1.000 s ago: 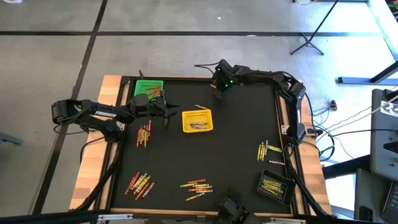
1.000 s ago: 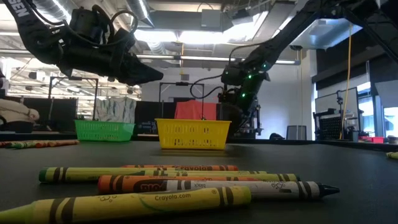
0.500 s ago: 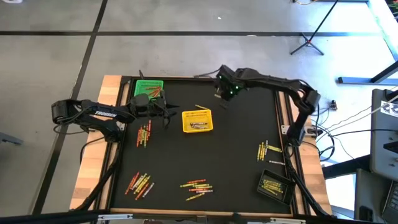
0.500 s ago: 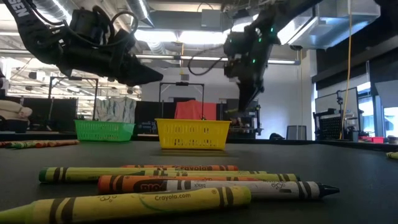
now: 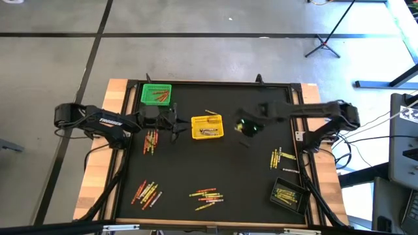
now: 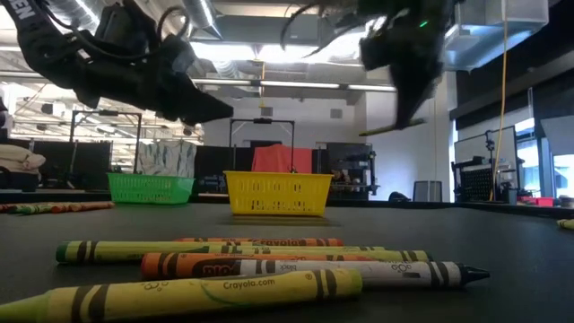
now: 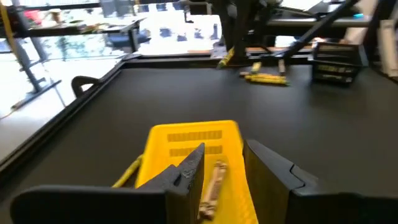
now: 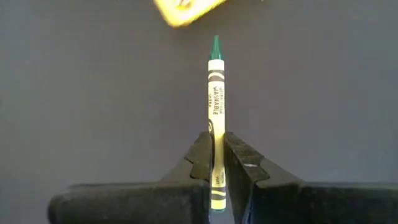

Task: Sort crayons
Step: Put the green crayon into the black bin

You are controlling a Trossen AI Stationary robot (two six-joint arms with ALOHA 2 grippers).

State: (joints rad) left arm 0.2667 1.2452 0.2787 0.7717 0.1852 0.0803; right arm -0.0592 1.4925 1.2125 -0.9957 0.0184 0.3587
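The right gripper (image 8: 214, 163) is swinging forward from the table's far edge toward the middle, pinching a green crayon (image 8: 215, 93) and carrying it just right of the yellow basket (image 5: 207, 126). That crayon probably belongs in the black tray, in the near right corner. The left gripper (image 7: 225, 163), fingers spread and empty, is hovering between the two baskets, clear of that route, while more loose crayons (image 6: 269, 262) are waiting along the near edge.

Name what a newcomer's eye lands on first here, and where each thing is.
First, the right gripper, shut on a green crayon and raised above the black mat just right of the yellow basket. Next, the left gripper hovering at that basket's left side, with the green basket in the far left corner. Loose crayon piles lie along the near edge.
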